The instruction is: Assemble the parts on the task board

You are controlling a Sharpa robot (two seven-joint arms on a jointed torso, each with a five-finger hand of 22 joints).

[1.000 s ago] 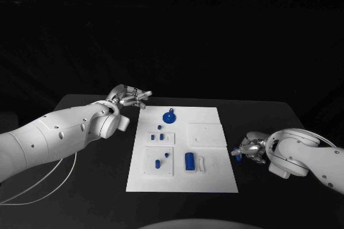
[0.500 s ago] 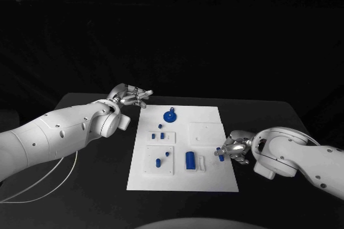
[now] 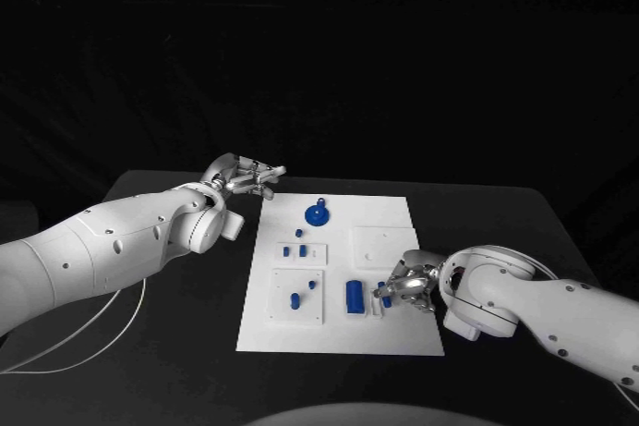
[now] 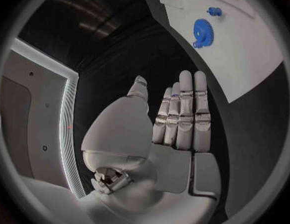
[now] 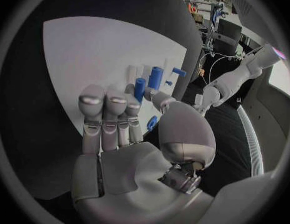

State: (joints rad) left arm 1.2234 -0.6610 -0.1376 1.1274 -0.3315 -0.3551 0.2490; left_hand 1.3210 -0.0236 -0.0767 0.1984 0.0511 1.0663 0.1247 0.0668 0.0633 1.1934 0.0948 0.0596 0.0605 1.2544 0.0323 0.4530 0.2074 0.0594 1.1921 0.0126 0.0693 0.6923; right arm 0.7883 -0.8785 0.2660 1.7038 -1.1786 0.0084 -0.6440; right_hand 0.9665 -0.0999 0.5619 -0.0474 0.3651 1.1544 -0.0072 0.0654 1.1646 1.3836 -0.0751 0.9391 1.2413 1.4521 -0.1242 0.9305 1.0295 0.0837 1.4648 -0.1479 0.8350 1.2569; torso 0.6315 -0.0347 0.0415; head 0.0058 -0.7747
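The white task board lies mid-table. On it are a blue gear, several small blue pegs and a blue cylinder next to a white slot piece. My right hand is over the board's near right part, just right of the cylinder, pinching a small blue part at its fingertips. The right wrist view shows that part between thumb and fingers above the board. My left hand hovers off the board's far left corner, fingers straight and holding nothing; its wrist view shows the gear.
Black table surrounds the board on all sides. A white cable trails from the left arm over the table's near left. My right forearm lies over the table to the right of the board.
My right hand has moved left from the table beside the board's right edge to over the board, carrying the small blue part. The left hand has stayed put.
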